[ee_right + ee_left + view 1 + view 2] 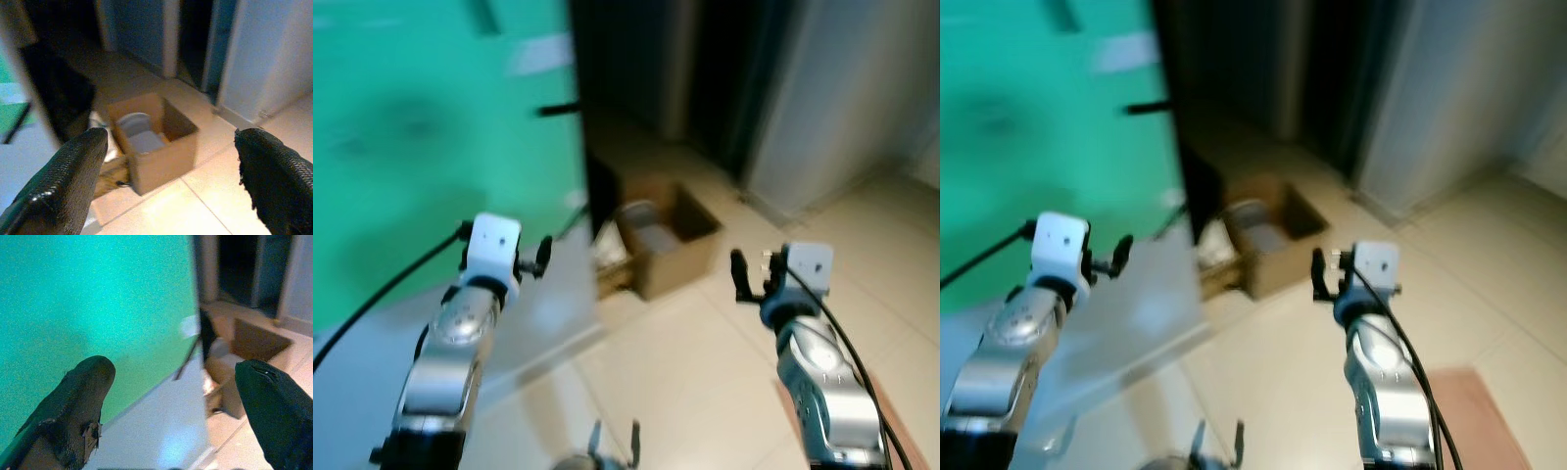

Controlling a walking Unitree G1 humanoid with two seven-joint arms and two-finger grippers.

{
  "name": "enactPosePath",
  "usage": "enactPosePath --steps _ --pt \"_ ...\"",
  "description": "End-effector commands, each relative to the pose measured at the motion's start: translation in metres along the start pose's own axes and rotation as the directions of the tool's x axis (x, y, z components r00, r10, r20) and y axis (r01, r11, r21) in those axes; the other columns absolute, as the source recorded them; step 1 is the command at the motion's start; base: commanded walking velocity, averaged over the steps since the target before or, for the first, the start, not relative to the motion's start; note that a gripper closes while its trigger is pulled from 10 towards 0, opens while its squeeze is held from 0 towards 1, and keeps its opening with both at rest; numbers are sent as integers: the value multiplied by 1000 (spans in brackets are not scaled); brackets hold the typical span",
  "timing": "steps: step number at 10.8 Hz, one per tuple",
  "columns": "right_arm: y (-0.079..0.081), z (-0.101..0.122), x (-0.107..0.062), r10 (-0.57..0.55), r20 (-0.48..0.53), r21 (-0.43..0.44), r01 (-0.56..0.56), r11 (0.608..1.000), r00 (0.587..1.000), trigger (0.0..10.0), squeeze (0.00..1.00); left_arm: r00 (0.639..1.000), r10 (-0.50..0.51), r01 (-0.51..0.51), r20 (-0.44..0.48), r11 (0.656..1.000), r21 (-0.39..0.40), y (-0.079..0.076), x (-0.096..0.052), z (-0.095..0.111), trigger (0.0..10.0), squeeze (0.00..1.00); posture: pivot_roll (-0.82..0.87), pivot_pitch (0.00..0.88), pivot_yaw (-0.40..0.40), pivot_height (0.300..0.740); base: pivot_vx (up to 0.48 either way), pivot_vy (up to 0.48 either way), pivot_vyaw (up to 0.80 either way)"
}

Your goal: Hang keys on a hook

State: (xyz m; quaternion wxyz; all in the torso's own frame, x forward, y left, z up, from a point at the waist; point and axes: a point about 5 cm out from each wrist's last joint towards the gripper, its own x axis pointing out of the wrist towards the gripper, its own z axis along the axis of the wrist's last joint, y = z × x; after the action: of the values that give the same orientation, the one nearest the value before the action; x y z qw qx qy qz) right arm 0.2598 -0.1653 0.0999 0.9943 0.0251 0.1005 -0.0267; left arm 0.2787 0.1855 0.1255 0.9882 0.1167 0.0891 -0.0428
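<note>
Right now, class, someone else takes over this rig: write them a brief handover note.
Left gripper: open, holding nothing, raised before the green wall.
Right gripper: open, holding nothing, raised over the tiled floor, facing an open cardboard box with a grey item inside.
Keys and hook: cannot be made out; the head views are blurred.
Done: nothing evident.
Left: find the keys, pick them up, hang them.

Blurred: open cardboard box (pixel 1268 245) on tiled floor (pixel 1489 264) btwn green wall (pixel 1028 137) & right tool (pixel 1325 274).

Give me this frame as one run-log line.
phase: walking, view blurred | left gripper: open, empty, by green wall | right gripper: open, empty | ahead: cardboard box on floor | keys, hook: not identifiable
</note>
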Motion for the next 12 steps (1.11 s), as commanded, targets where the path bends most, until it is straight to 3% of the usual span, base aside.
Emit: enactPosePath --steps 1,4,9,12 --pt "3 2 1 11 4 9 -11 1000 1000 10000 1000 1000 2 -3 31 1000 24 2 1 6 10000 0 -45 0 -20 740 0 0 800" --pt "5 -1 0 23 -15 5 -23 1000 1000 10000 1000 999 -2 0 42 999 46 5 0 4 10000 0 -42 0 -25 740 0 0 800" --pt "6 -4 -1 30 -30 15 -29 999 999 10000 1000 998 -47 47 38 999 19 1 -1 3 10000 0 -42 0 -22 740 0 0 800" --pt "6 -4 0 34 -33 14 -34 999 999 10000 1000 998 -50 49 35 999 10 2 1 1 10000 0 -43 0 -23 740 254 0 800"
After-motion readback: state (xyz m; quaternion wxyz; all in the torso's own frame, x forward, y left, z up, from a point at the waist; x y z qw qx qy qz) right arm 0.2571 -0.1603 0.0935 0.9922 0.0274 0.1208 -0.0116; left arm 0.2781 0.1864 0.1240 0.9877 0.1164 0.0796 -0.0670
